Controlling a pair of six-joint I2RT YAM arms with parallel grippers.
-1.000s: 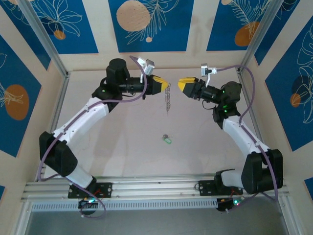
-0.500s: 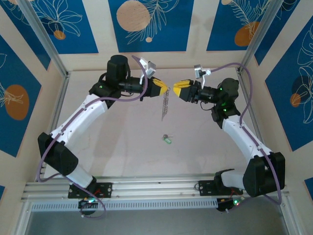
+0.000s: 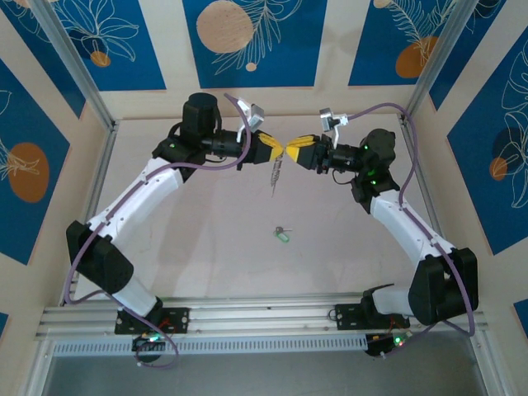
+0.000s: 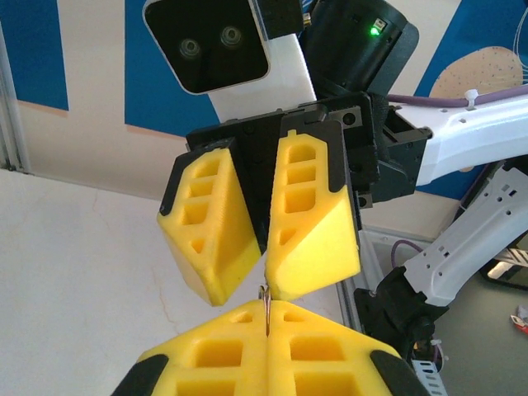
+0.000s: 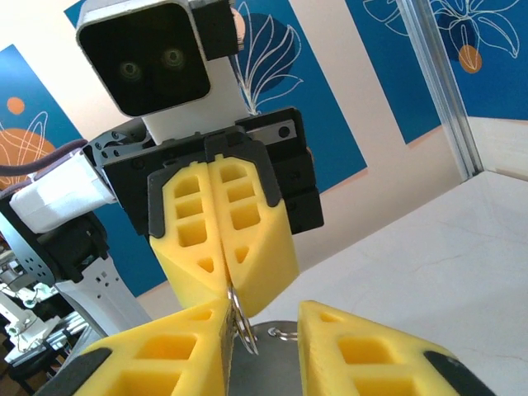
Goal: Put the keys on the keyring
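hanging from the clenched, yellow-fingered left gripper [image 3: 280,151], the thin grey oval keyring [image 3: 275,175] with its fringe of silvery pieces dangles above the rear middle of the pale worktop [image 3: 206,239]. the right gripper [image 3: 289,153] meets the left tip to tip with its fingers parted; in the right wrist view the ring's wire sits in the gap, close against one finger. the tiny silvery key with a mint-green head [image 3: 283,235] lies near the worktop's middle, well apart from both arms, the side walls and the near edge, bare surface all around.
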